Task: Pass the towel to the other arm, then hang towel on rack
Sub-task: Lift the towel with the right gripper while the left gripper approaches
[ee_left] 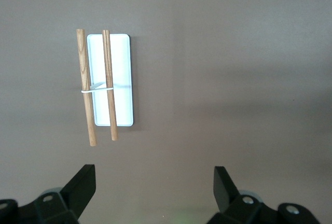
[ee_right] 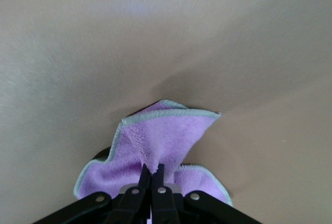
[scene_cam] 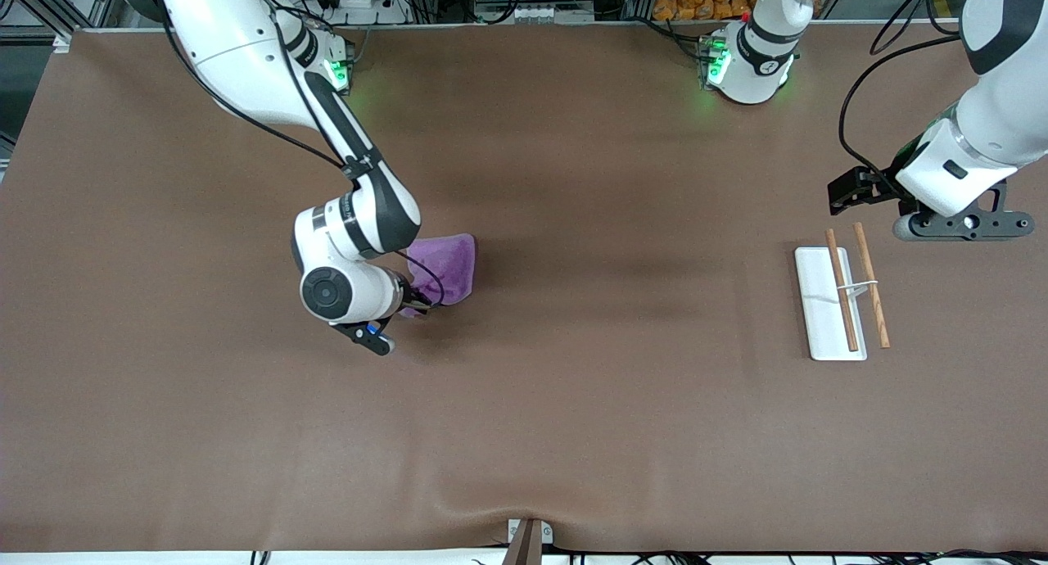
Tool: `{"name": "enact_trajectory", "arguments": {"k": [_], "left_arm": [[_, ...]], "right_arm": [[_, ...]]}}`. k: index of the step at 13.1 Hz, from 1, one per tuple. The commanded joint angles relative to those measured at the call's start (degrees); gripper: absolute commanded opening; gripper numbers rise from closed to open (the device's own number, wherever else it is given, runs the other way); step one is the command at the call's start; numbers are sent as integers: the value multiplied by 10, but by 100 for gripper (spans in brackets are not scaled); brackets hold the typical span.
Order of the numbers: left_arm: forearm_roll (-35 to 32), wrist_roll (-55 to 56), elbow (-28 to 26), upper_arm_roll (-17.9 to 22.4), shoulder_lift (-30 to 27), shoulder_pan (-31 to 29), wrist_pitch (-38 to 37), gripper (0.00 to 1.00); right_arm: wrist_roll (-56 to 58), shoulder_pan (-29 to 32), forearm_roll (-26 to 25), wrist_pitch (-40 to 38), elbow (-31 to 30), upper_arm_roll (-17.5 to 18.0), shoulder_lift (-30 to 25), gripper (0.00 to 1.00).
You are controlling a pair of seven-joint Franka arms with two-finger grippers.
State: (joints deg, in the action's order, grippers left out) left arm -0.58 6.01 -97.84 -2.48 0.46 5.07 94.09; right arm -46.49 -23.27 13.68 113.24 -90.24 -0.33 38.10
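Note:
The purple towel [scene_cam: 446, 266] lies bunched on the brown table toward the right arm's end. My right gripper [scene_cam: 412, 303] is shut on a fold of the towel [ee_right: 166, 141], which rises to the fingers in a peak. The rack [scene_cam: 828, 303], a white plate with two wooden rods joined by wire, lies toward the left arm's end. My left gripper [scene_cam: 851, 190] hangs open and empty above the table just beside the rack, on the side nearer the bases. The rack [ee_left: 118, 81] shows whole in the left wrist view, ahead of the open fingers [ee_left: 80, 185].
The brown table cover [scene_cam: 573, 385] has a low wrinkle near the front edge. A metal bracket [scene_cam: 528, 536] sticks up at the middle of that edge. Cables and boxes line the table's edge by the bases.

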Motion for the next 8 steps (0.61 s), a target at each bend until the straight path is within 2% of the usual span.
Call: {"name": "enact_trajectory", "arguments": {"k": [1,4,6,8], "left_arm": [[8,-5,-2,1,-5,2,6,100],[8,7,3,-17,-5,2,6,100],[8,12,5,-24,-5,3,6,100],[8,29,5,-33,-5,2,6,100]], "right_arm": [[3,16,27,-56,45,9,-3,0],[3,28,133,-117,95,7,-6,0],[-14,28,180,-141,106,6,-28,0],[-61,28,206,-144,115,7,-44,0]]}}
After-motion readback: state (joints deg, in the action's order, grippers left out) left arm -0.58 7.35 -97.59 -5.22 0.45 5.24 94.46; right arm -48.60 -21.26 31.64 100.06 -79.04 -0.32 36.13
